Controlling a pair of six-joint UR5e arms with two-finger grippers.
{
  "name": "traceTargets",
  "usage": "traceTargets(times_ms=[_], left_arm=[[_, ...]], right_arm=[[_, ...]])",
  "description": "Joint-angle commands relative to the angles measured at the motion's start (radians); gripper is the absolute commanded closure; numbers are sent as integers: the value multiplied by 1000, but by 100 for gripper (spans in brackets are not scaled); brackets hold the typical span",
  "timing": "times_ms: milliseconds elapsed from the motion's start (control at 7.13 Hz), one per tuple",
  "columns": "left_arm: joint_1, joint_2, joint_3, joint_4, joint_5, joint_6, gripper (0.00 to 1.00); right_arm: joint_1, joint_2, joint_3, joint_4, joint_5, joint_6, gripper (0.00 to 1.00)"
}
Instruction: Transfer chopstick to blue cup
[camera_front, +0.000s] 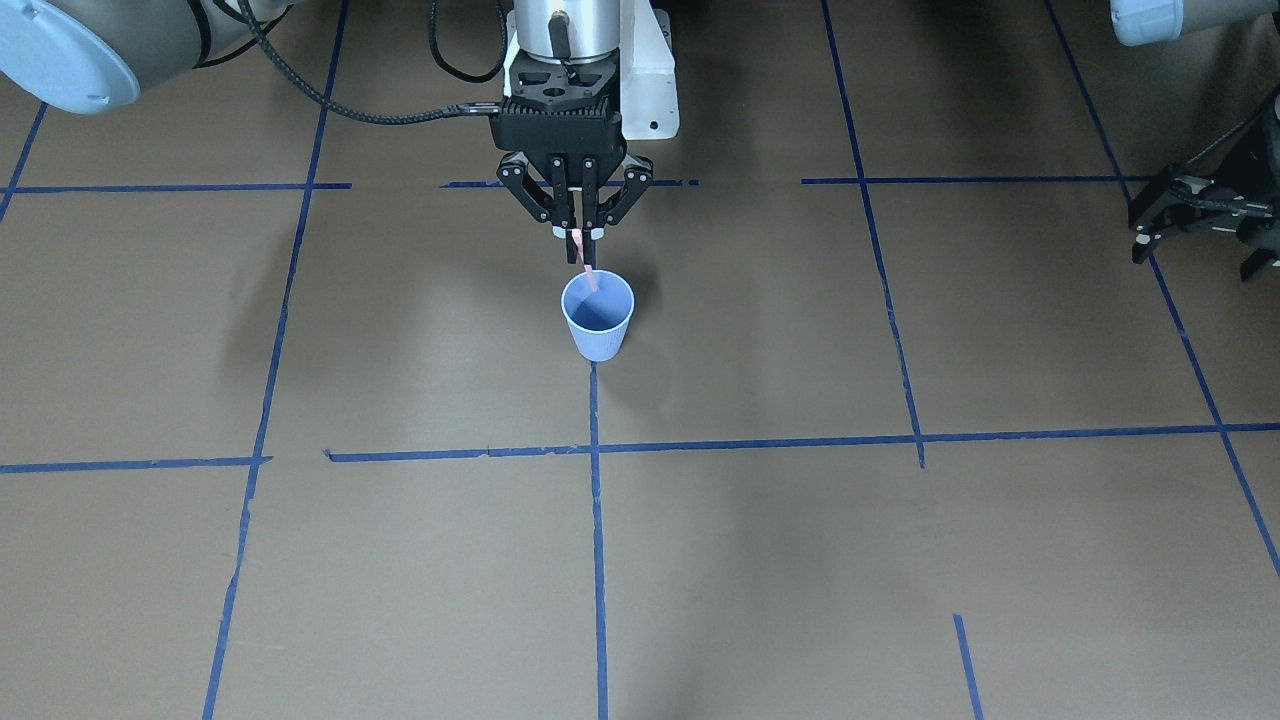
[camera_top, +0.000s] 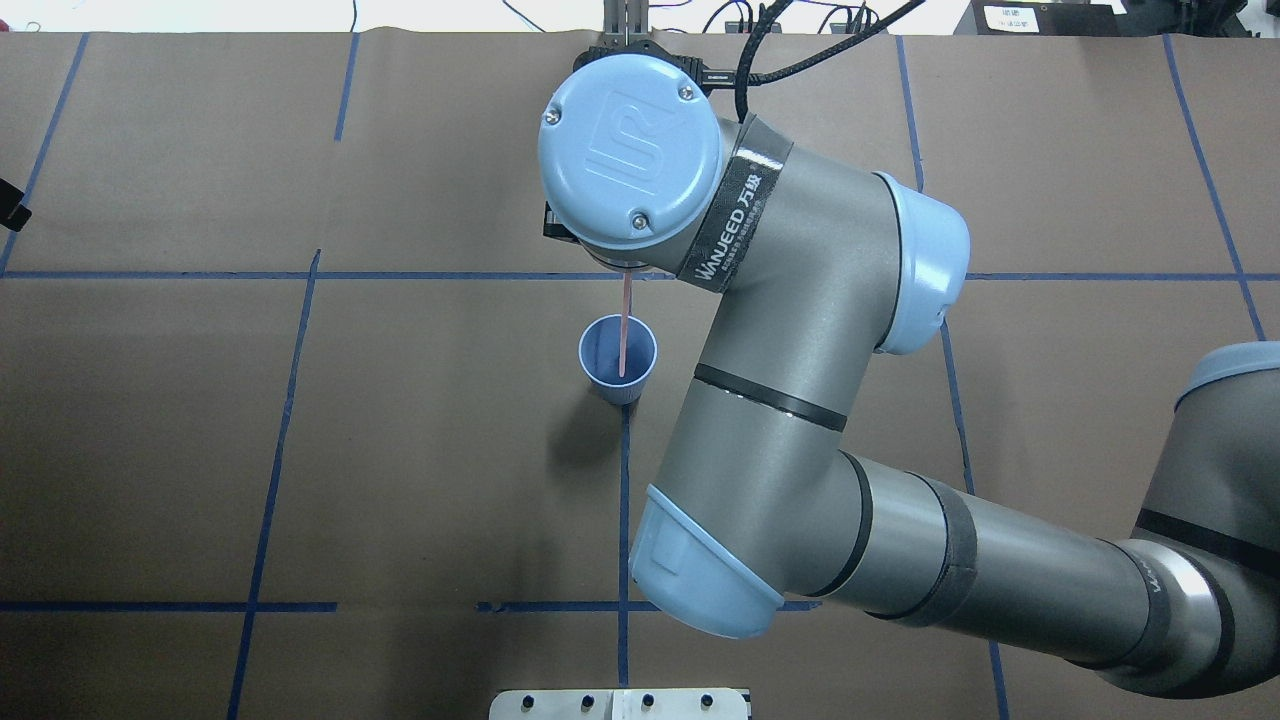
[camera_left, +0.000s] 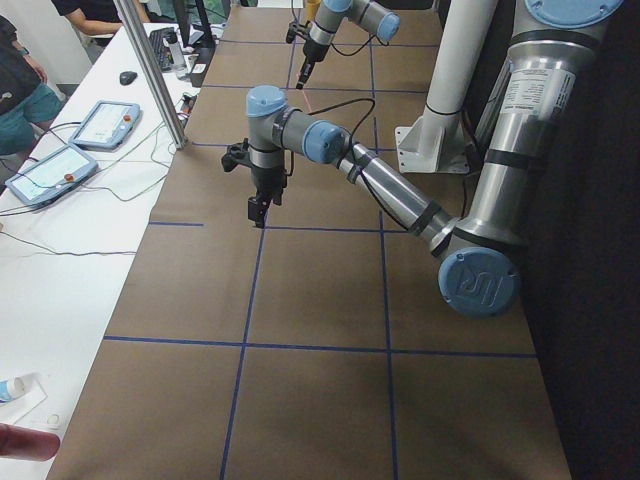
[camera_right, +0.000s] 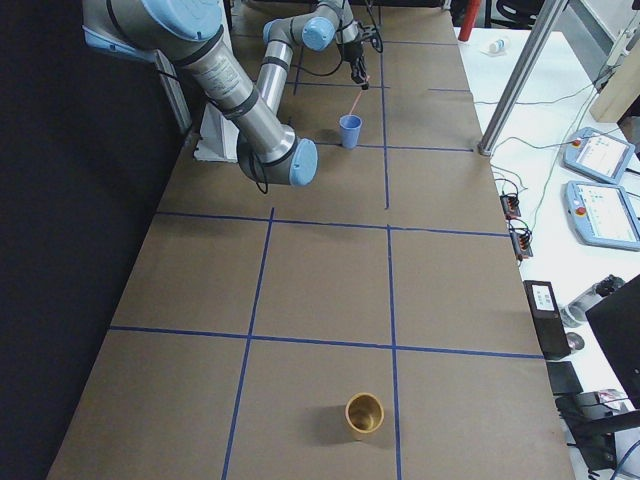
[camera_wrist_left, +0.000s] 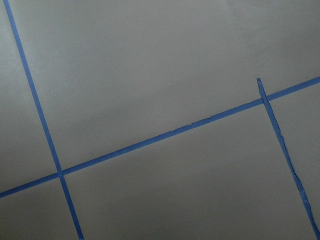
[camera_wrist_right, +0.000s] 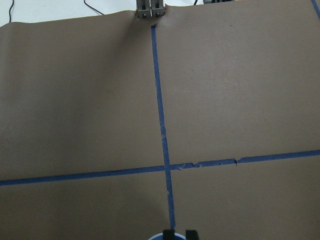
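Nearest the right-end camera stands a tan cup (camera_right: 364, 414), alone on the table (camera_front: 400, 560) and well apart from everything else. Far up the table, the blue cup (camera_front: 600, 338) stands upright partway along a blue tape line (camera_front: 597, 520). The right end effector (camera_front: 577, 235) hangs above and just behind the blue cup, pointing down, its fingers pinched narrow on the top of a pink chopstick (camera_front: 584, 256). The chopstick slants slightly, and its lower end is inside the blue cup's mouth; I cannot tell whether it touches the bottom. The left end effector (camera_front: 1195, 250) hovers over bare table well off to the robot's left, fingers spread wide and holding nothing. Its wrist view shows only brown table and tape.
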Motion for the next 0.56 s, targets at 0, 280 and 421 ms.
traceTargets(times_ms=[0,280,421], left_arm=[[0,1,2,-2,0,0,0],[0,1,3,0,2,0,0],[-1,1,6,-2,2,2,0]], right_arm=[[-7,2,8,-1,0,0,0],[-6,4,21,-2,9,0,0],[14,-2,58,-13,28,-3,0]])
